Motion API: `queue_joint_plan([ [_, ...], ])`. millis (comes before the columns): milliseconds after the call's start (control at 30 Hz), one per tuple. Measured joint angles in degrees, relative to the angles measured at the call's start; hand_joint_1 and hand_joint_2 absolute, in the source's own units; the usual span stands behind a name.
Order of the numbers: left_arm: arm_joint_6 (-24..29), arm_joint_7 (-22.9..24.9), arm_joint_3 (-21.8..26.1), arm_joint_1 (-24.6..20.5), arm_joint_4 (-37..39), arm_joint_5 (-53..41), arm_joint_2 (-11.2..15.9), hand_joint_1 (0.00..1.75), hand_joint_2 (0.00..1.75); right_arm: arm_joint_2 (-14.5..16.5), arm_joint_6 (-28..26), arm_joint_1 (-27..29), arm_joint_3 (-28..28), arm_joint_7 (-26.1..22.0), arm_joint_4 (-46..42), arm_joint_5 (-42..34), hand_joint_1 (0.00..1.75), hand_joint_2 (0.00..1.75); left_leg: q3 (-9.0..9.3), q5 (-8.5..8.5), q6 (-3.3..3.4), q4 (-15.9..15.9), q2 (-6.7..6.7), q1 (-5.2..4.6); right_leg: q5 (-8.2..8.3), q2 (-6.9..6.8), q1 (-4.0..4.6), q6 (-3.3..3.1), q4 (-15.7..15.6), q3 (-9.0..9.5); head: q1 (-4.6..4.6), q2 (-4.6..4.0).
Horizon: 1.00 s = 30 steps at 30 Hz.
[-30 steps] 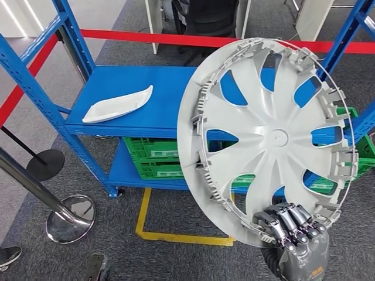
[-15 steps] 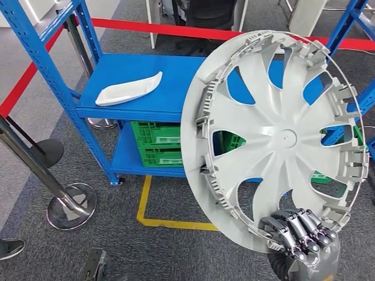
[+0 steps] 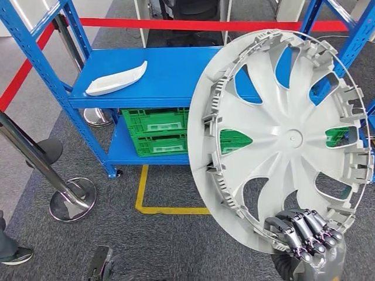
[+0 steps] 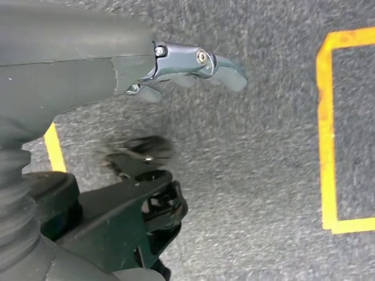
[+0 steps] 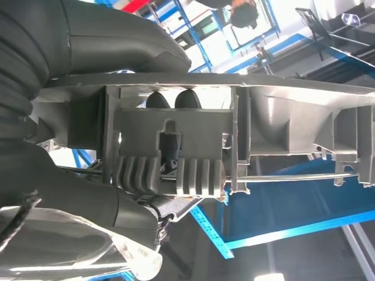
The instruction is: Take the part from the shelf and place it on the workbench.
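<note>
Dark grey carpet floor [image 3: 168,246] carries a yellow taped rectangle outline [image 3: 143,202]. A blue steel shelving rack [image 3: 172,73] stands on it, with green slotted plastic crates [image 3: 154,132] on its lower level. A red barrier belt [image 3: 177,24] runs behind, and a chrome stanchion post with round base [image 3: 72,200] leans at left. Beyond, what may be office furniture.
</note>
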Motion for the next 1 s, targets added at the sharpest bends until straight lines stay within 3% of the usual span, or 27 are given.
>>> queue_joint_plan([
  [33,0.0,0.0,-0.1,0.0,0.0,0.0,0.0,0.00,1.75,0.0,0.0,0.0,0.0,0.0,0.0,0.0,1.75,1.75,1.03,0.78,-0.02,0.5,-0.03,0.08,0.47,0.19,0.00,0.08,0.5,-1.05,-0.02,0.00],
  [67,0.0,0.0,-0.1,0.0,0.0,0.0,0.0,0.00,1.75,0.0,0.0,0.1,0.0,0.1,-0.1,0.1,1.75,1.75,3.00,2.24,0.05,-1.2,-0.13,0.16,0.84,0.40,-0.01,0.20,1.0,-2.06,-0.02,0.00],
  [133,0.0,0.0,-0.2,-0.1,0.0,0.0,0.0,0.00,1.75,0.0,0.0,0.2,-0.2,0.3,-0.4,0.5,1.75,1.75,8.65,4.00,0.54,-8.8,-1.00,0.21,1.42,0.87,0.03,0.57,2.0,-3.71,-0.02,0.00],
  [200,0.2,0.3,-0.2,-0.1,0.0,-0.2,0.0,0.00,1.75,0.0,0.0,0.6,-0.5,0.6,-1.2,1.3,1.75,1.75,12.34,3.47,1.11,-15.1,-1.95,0.10,2.21,1.22,0.03,1.20,2.6,-4.82,0.01,0.00],
  [267,0.4,0.7,-0.2,0.0,0.0,-0.4,0.0,0.00,1.75,0.0,0.0,1.3,-0.9,1.0,-2.3,1.9,1.75,1.75,12.55,3.40,1.72,-16.7,-2.01,-0.08,3.21,1.46,-0.06,2.04,2.5,-5.52,0.04,0.00],
  [333,0.6,1.0,-0.2,0.0,0.0,-0.6,0.0,0.00,1.75,0.0,0.0,2.2,-1.6,1.3,-3.3,2.0,1.75,1.75,11.57,4.50,2.67,-17.1,-1.44,0.01,2.28,1.38,-0.14,2.64,3.1,-6.46,0.13,0.00],
  [367,0.6,1.0,-0.2,0.0,0.0,-0.6,0.0,0.00,1.75,0.0,0.0,2.5,-1.9,1.4,-3.8,2.0,1.75,1.75,10.92,5.16,3.14,-17.3,-1.09,0.11,0.36,1.24,-0.14,2.82,4.7,-7.27,0.28,0.00],
  [433,0.6,1.1,-0.2,0.0,0.0,-0.6,-0.1,0.00,1.75,0.0,0.0,3.0,-2.5,1.5,-4.6,2.2,1.75,1.75,9.45,6.31,3.68,-17.3,-0.44,0.02,-5.10,0.94,-0.18,3.06,11.2,-9.37,0.59,0.00],
  [467,0.6,1.1,-0.2,0.0,0.0,-0.7,-0.1,0.00,1.75,0.0,0.0,3.2,-2.7,1.5,-4.9,2.5,1.75,1.75,8.71,6.86,3.75,-17.2,-0.07,-0.08,-7.01,0.92,-0.19,3.17,15.0,-10.18,0.63,0.00],
  [500,0.5,1.1,-0.2,0.0,0.0,-0.8,-0.1,0.00,1.75,0.0,0.0,3.4,-2.9,1.6,-5.3,2.8,1.75,1.75,7.97,7.41,3.77,-17.2,0.30,-0.19,-7.61,0.91,-0.19,3.25,17.7,-10.40,0.62,0.00],
  [533,0.5,1.1,-0.2,0.0,0.0,-1.0,-0.2,0.00,1.75,0.0,0.0,3.7,-3.1,1.7,-5.6,3.1,1.75,1.75,7.21,7.94,3.75,-17.1,0.64,-0.28,-6.89,0.88,-0.18,3.24,18.5,-9.75,0.62,0.00],
  [567,0.5,1.2,-0.3,0.0,0.0,-1.1,-0.2,0.00,1.75,0.0,0.0,4.0,-3.3,1.8,-6.0,3.4,1.75,1.75,6.47,8.44,3.66,-17.0,0.90,-0.34,-5.24,0.80,-0.17,3.16,17.1,-8.04,0.62,0.00],
  [633,0.5,1.3,-0.3,-0.1,0.0,-1.3,-0.3,0.00,1.75,0.0,0.0,4.4,-3.8,2.0,-6.7,3.7,1.75,1.75,5.25,9.35,3.33,-16.7,1.24,-0.50,-2.48,0.16,-0.04,2.81,9.3,-2.16,0.63,0.00],
  [700,0.5,1.3,-0.3,-0.1,0.0,-1.4,-0.5,0.00,1.75,0.0,0.0,4.6,-4.2,2.1,-7.4,3.9,1.75,1.75,4.46,10.44,2.82,-16.5,1.52,-0.66,-2.46,-0.54,0.21,2.46,1.4,2.90,0.59,0.00],
  [733,0.4,1.3,-0.3,-0.1,0.0,-1.4,-0.6,0.00,1.75,0.0,0.0,4.7,-4.3,2.1,-7.7,4.0,1.75,1.75,4.16,11.03,2.56,-16.5,1.70,-0.68,-2.79,-0.65,0.37,2.35,-0.6,3.90,0.59,0.00],
  [800,0.2,1.5,-0.3,-0.1,0.0,-1.5,-0.6,0.00,1.75,0.0,0.0,5.0,-4.6,2.2,-8.1,4.3,1.75,1.75,3.71,11.81,2.00,-16.7,1.81,-0.52,-2.03,-0.51,0.37,1.90,-1.2,3.38,0.66,0.00],
  [833,0.0,1.7,-0.3,0.0,0.0,-1.5,-0.7,0.00,1.75,0.0,0.0,5.1,-4.8,2.2,-8.4,4.5,1.75,1.75,3.38,11.04,1.65,-16.4,1.50,-0.43,-1.43,-0.44,0.28,1.44,-1.3,2.89,0.68,0.00],
  [867,-0.1,1.9,-0.3,0.0,0.0,-1.6,-0.7,0.00,1.75,0.0,0.0,5.2,-4.9,2.2,-8.6,4.7,1.75,1.75,2.91,9.24,1.31,-15.0,1.01,-0.34,-0.80,-0.40,0.14,0.92,-1.3,2.36,0.64,0.00],
  [967,-0.1,2.3,-0.3,0.1,0.0,-1.6,-0.7,0.00,1.75,0.0,0.0,5.4,-5.3,2.3,-9.2,5.0,1.75,1.75,0.73,1.15,0.59,-4.8,-0.01,-0.02,0.50,-0.10,0.06,0.10,-0.6,0.37,0.44,0.00],
  [1000,-0.2,2.3,-0.3,0.1,0.0,-1.6,-0.7,0.00,1.75,0.1,0.0,5.5,-5.4,2.2,-9.3,5.0,1.75,1.75,0.45,-0.09,0.47,-1.6,-0.03,0.04,0.83,0.07,0.06,0.10,-0.2,-0.50,0.43,0.00],
])
